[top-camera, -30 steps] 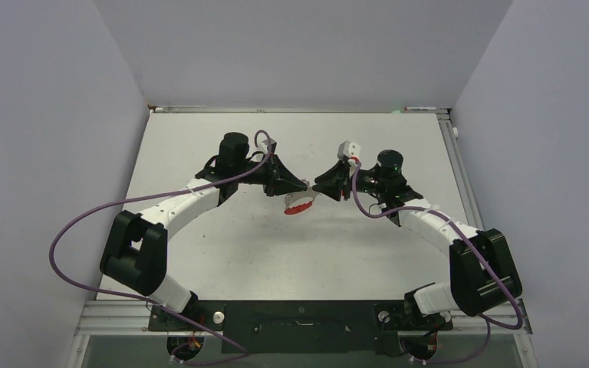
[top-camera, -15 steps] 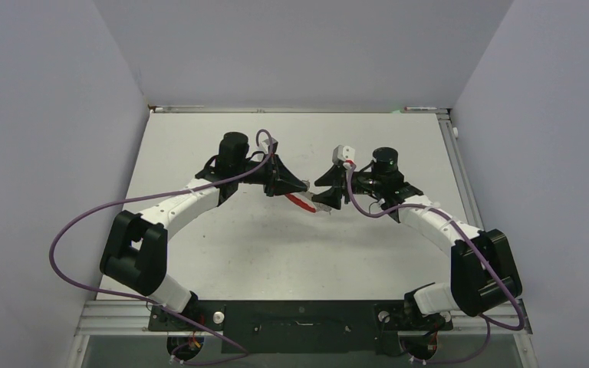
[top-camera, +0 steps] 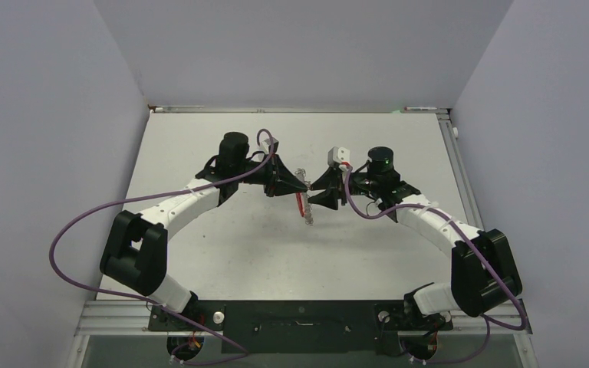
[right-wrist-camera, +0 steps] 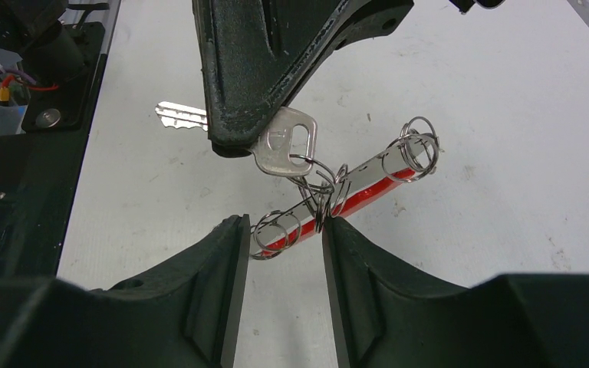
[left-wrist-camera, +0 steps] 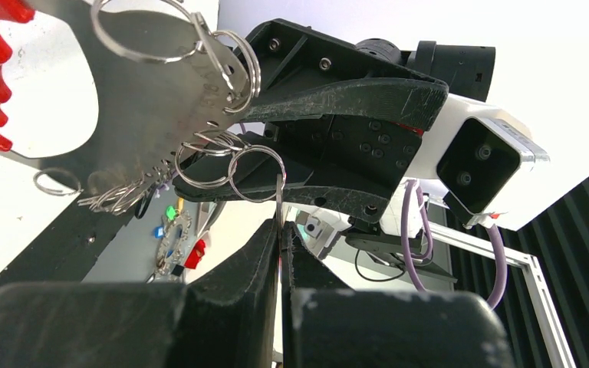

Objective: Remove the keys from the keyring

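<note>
So, top view first: both arms meet over the middle of the table (top-camera: 230,245). The left gripper (top-camera: 290,184) & right gripper (top-camera: 320,198) sit nearly tip to tip, w/ the keyring (top-camera: 301,202) hanging between them, red part pointing down, apparently off the surface. It's too small here to read either set of jaws or count keys. No loose key on the table that I can see, so by my read nothing is off yet.

Right wrist view gives far more detail. The left gripper is clamped tight on the only key (right-wrist-camera: 285,144) I can make out, head sticking out one side, blade the other. A thin ring runs through the key's hole & links into a bunch of small rings (right-wrist-camera: 280,230) on the red strap (right-wrist-camera: 368,188). The right gripper's jaws stand partly open, one each side of that bunch. Can't tell if the pads touch it.

Left wrist view looks across from the side. It confirms the left jaws are fully closed, key edge-on between them, ring just above. It alone shows the strap's flat metal face w/ small holes, red along one edge only. The right jaws' gap is visible here.

Judgement: early stage. The key has to be worked off its ring, & other keys, if any, aren't visible.
</note>
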### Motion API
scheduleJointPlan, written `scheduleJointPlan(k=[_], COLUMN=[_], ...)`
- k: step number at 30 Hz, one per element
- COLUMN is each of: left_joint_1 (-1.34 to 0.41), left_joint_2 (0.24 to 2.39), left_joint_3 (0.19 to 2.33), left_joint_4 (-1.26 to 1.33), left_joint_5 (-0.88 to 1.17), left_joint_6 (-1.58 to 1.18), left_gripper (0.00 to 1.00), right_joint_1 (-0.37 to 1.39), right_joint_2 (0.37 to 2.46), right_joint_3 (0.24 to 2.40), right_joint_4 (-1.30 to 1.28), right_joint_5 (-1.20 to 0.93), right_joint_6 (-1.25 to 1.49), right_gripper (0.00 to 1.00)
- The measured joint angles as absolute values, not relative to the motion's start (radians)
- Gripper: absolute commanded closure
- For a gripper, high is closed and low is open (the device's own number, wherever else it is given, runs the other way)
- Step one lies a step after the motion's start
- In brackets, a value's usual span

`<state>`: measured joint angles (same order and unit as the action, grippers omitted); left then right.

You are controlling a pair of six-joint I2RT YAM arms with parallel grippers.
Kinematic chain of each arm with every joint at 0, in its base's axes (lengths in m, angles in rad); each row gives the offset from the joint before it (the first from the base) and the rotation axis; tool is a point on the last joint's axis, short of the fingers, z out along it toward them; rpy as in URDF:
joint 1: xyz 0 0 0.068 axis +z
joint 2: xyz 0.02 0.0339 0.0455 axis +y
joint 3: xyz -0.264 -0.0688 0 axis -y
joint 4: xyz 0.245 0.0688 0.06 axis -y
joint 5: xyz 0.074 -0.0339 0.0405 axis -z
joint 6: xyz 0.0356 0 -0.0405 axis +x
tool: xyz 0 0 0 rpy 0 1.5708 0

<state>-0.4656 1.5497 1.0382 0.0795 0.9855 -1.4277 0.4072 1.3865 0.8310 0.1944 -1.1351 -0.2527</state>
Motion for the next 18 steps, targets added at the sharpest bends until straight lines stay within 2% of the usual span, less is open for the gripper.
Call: scheduleJointPlan(k=[9, 14, 18], left_joint_1=[-0.470, -0.470, -0.470], left_joint_2=[1.550, 1.550, 1.550], left_joint_3=[1.038, 1.038, 1.038], left_joint_4=[0.079, 0.079, 0.079], left_joint_5=[0.987, 0.993, 1.000], left_joint_6=[-1.415, -1.407, -1.403], left_gripper=[1.00, 1.00, 1.00], right_joint_1=[0.408, 0.407, 0.407], right_joint_2=[1.387, 1.387, 1.387], right_joint_3=[0.842, 0.846, 0.846], right_joint_4=[0.205, 0.216, 0.217], right_joint_5=[-1.134, -1.134, -1.134], right_joint_6=[-0.244, -0.239, -0.230], right_gripper=[0.76, 0.94, 0.95])
